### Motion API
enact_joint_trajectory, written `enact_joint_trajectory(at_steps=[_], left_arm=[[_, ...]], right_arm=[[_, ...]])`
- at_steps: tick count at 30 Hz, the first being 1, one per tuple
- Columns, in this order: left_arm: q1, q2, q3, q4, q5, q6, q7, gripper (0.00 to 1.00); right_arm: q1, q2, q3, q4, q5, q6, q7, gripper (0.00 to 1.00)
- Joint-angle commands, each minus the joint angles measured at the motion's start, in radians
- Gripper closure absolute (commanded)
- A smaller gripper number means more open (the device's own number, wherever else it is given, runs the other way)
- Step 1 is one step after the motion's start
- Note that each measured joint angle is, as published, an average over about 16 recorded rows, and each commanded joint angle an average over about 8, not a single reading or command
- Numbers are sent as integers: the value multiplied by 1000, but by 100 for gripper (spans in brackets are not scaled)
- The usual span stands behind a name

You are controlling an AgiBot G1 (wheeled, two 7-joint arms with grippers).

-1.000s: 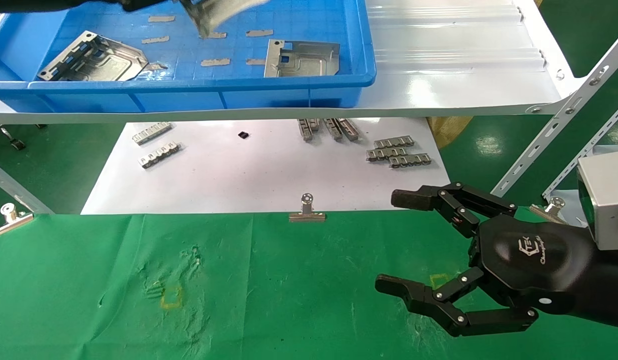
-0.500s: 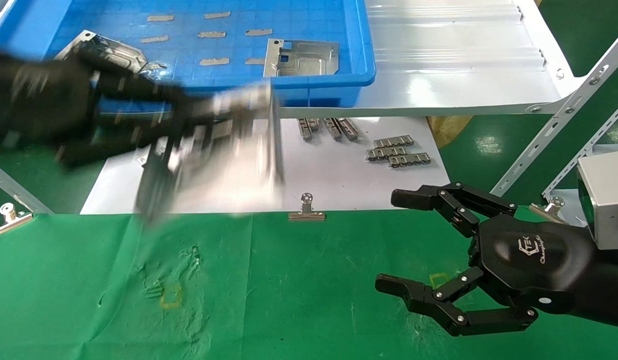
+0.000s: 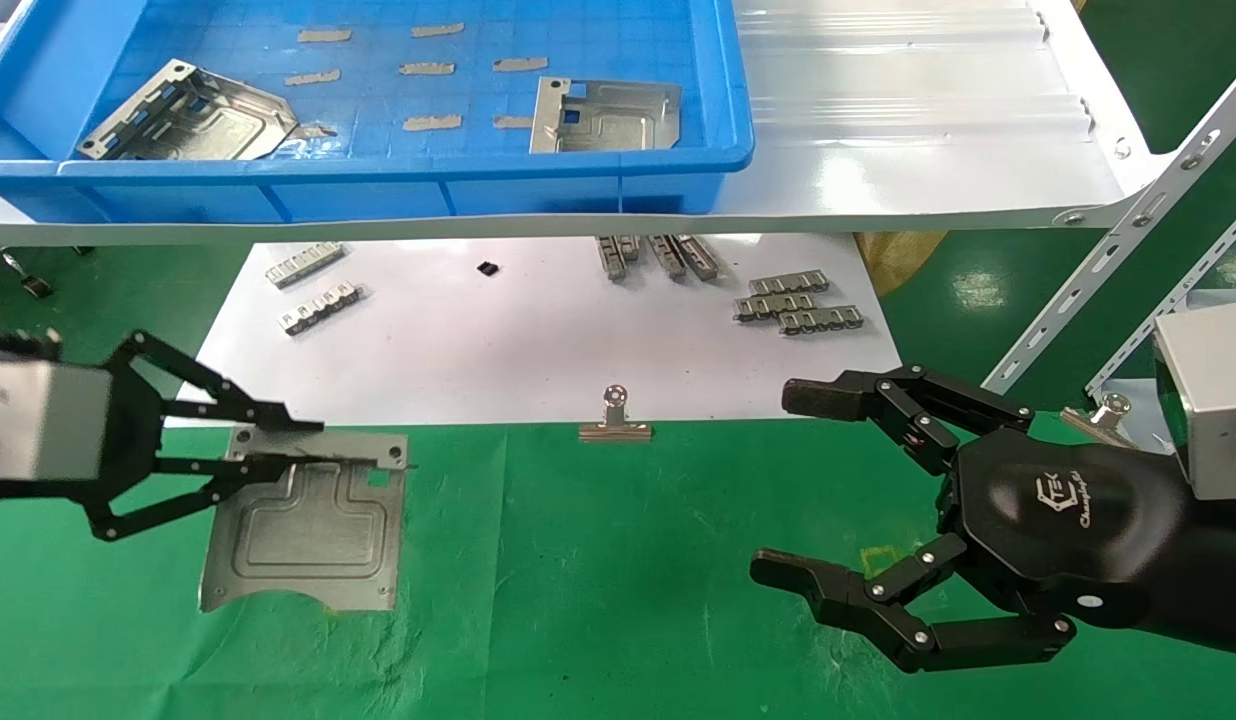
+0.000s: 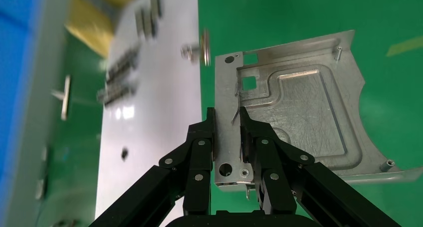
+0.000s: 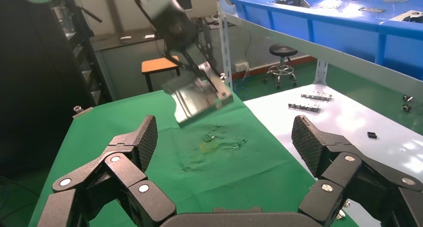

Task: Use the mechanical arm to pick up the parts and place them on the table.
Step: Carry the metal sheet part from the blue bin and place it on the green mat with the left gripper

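One thin silvery stamped sheet-metal plate (image 3: 303, 535) pinched in my left gripper (image 3: 278, 445) over the green cloth table (image 3: 598, 580); next up, lower and release. My right gripper (image 3: 793, 480) idles, spread wide.

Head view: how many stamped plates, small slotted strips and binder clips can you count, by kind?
Stamped plates: 3, namely two in the blue bin at and, and one held by the left gripper at.
Slotted strips, roughly, since some are stacked: 9, on the white sheet.
Binder clips: 2, at and.
Total: about 14.
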Motion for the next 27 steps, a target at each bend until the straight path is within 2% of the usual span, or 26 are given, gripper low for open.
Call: enact_joint_trajectory(at_steps=[1,8,9,10,16,17,18,27], left_arm=[[39,-11,12,-19,30,-40,29,100],[192,-26,37,-50,45,-180,104,100],[208,-28,39,-54,48,-201,108,98],[224,-28,41,-58,49,-222,109,92],[295,-28,50,-68,50,-308,113,17],[301,-27,52,-67,50,-315,115,7],[306,-26,53,-66,52,-320,117,0],[313,-4,56,-35,49,-320,140,0]], right_arm=[[0,0,0,0,0,0,0,0],[0,0,0,0,0,0,0,0],[0,0,0,0,0,0,0,0],[0,0,0,0,0,0,0,0],[0,0,0,0,0,0,0,0],[0,0,0,0,0,0,0,0],[0,0,0,0,0,0,0,0],[0,0,0,0,0,0,0,0]])
